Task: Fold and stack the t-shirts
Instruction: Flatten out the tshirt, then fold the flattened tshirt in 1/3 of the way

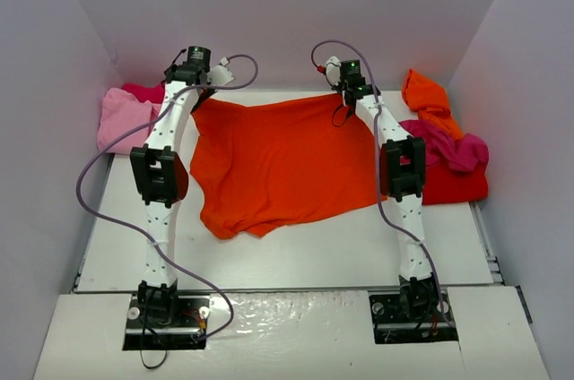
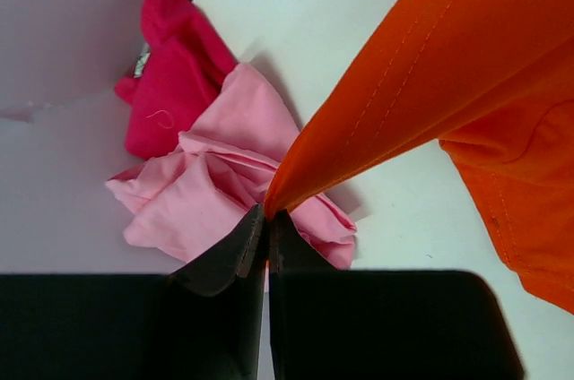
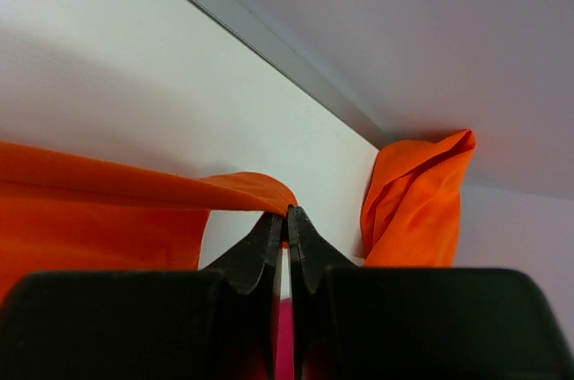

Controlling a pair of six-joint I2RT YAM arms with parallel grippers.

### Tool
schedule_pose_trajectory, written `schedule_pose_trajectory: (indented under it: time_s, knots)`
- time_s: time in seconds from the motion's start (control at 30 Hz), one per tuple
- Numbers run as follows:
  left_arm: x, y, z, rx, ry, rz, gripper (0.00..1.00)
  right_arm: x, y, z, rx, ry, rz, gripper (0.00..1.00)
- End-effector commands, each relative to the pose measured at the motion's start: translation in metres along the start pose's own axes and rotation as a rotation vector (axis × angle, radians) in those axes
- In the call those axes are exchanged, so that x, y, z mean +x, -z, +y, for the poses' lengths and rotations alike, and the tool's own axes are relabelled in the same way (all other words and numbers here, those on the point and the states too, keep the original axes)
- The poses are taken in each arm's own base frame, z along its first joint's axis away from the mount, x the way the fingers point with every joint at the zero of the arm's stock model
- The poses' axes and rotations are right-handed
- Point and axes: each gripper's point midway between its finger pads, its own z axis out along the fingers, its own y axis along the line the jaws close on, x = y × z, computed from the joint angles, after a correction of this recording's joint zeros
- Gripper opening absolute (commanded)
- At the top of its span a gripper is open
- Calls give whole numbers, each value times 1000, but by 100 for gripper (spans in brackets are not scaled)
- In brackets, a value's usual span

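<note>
A bright orange t-shirt point(image 1: 278, 160) hangs stretched between both arms at the far side of the table, its lower part lying rumpled on the white table point(image 1: 341, 246). My left gripper point(image 1: 204, 86) is shut on the shirt's far left corner point(image 2: 296, 174). My right gripper point(image 1: 345, 93) is shut on the far right corner point(image 3: 256, 190). A light pink t-shirt point(image 1: 121, 120) and a magenta one point(image 1: 143, 91) lie crumpled at the far left. At the right lie another orange t-shirt point(image 1: 426, 98), a magenta one point(image 1: 448, 147) and a red one point(image 1: 457, 185).
Grey walls close the table in on the left, back and right. A metal rail point(image 3: 260, 39) runs along the far table edge. The crumpled pink shirt point(image 2: 206, 183) lies just to the left of my left gripper point(image 2: 266, 211). The second orange shirt point(image 3: 417, 201) lies beside my right gripper point(image 3: 288, 211).
</note>
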Motion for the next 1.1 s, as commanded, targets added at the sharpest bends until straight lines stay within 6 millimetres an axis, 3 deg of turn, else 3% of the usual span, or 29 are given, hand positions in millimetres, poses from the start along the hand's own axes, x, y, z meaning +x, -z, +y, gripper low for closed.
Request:
schedule_pose_trajectory:
  time_s: [0.0,0.17,0.37,0.5,0.63,0.8,1.07]
  knots:
    - [-36,55,59,-246,22,-94,0,-23,10,-33,99,-25,-68,0]
    - [-58,72,60,-310,-55,-110,0,-27,12,-36,81,-36,-97,0]
    - [-67,81,9,-152,-107,-128,0,-15,14,-24,33,-9,-81,0]
    - [-50,88,-30,-5,-129,-92,0,-6,28,-19,-8,29,-73,0]
    - [-33,103,-43,49,-140,-59,0,4,41,-17,-31,69,-62,0]
    - [-19,135,-42,46,-142,-46,0,1,58,-25,-46,75,-91,0]
    - [-15,164,-34,11,-141,-52,0,-4,68,-44,-17,53,-112,0]
